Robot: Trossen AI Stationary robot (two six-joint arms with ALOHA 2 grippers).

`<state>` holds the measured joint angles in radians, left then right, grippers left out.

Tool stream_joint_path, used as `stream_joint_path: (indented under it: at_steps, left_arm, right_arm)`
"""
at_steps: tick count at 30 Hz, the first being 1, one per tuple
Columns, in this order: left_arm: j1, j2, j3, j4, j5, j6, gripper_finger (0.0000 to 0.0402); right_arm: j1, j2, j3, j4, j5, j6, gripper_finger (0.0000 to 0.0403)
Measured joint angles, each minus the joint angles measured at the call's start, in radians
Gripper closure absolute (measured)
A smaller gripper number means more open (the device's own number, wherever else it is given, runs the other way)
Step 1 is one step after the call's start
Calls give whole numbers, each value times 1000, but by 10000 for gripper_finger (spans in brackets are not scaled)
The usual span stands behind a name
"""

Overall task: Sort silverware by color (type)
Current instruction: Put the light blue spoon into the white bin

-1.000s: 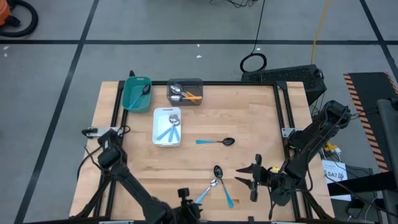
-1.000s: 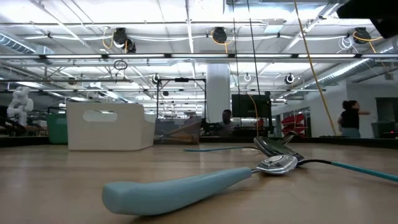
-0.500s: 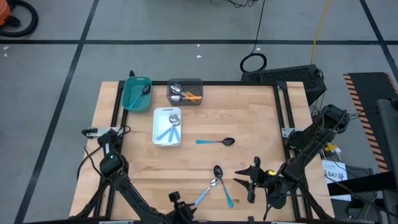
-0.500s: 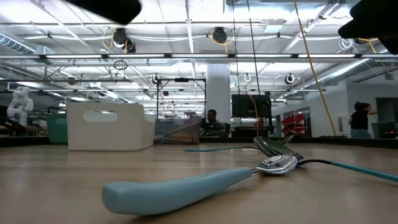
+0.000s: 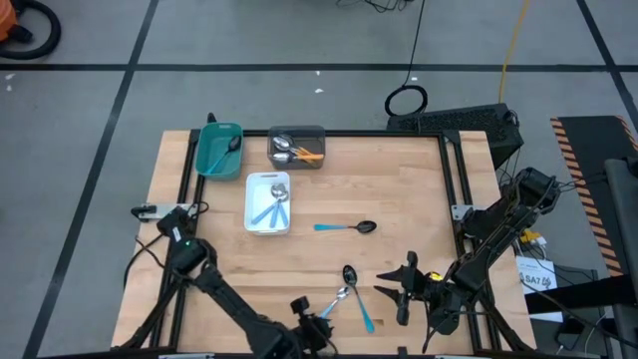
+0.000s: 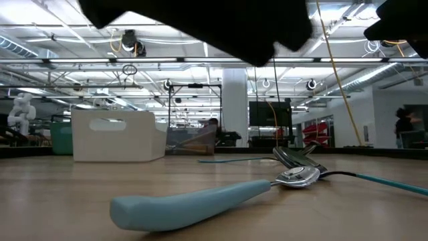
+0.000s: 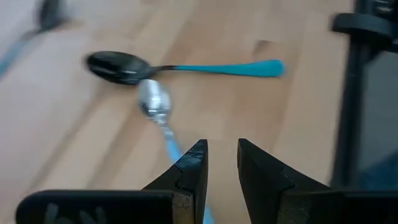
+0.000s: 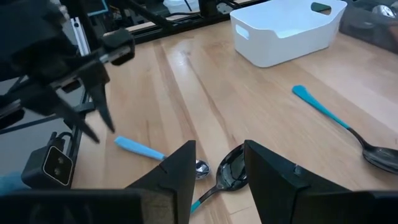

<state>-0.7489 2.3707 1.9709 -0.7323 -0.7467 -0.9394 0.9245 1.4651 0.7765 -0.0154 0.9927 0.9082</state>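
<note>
Two light-blue-handled spoons lie crossed near the table's front: a silver-bowled one (image 5: 334, 304) and a black-bowled one (image 5: 357, 297). A third, black-bowled spoon (image 5: 345, 227) lies flat mid-table. My left gripper (image 5: 321, 321) hangs just above the silver-bowled spoon's handle (image 7: 168, 134), fingers a narrow gap apart (image 7: 222, 152), touching nothing. My right gripper (image 5: 399, 289) waits open to the right of the crossed spoons (image 8: 219, 155). More spoons rest in the teal tray (image 5: 207, 160), grey tray (image 5: 317, 135) and white tray (image 5: 251, 221).
The three trays stand together at the table's far left. A black metal frame (image 5: 454, 170) runs along the table's edges. Bare wood lies between the mid-table spoon and the far right corner. The left arm (image 6: 200, 27) crosses the top of the low view.
My left gripper has swung toward the table's right edge and sunk, rolling a little, and now stands over the silver-bowled spoon's handle. In the low view its arm has come in at the top. The spoons have not moved.
</note>
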Motion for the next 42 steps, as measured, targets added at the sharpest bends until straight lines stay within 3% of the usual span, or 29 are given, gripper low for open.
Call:
stream_joint_path:
  at_steps: [8,10,14,21,32,42]
  left_arm:
    - [58,-1,30,72,175,115,313]
    - [63,-4,33,62,178,131,313]
    - [61,-2,32,-2,170,-19,313]
    - [44,-2,32,-116,139,-118,313]
    - [73,-2,15,-128,114,-126,313]
    - [92,10,13,-117,165,-103,313]
  right_arm:
    - [16,0,0,-1,-27,22,273]
    - [26,0,0,0,-26,22,273]
    - [30,0,0,-1,-26,22,273]
    - [33,0,0,-1,-26,23,273]
    - [33,0,0,-1,-26,23,273]
    - [33,0,0,-4,-27,23,273]
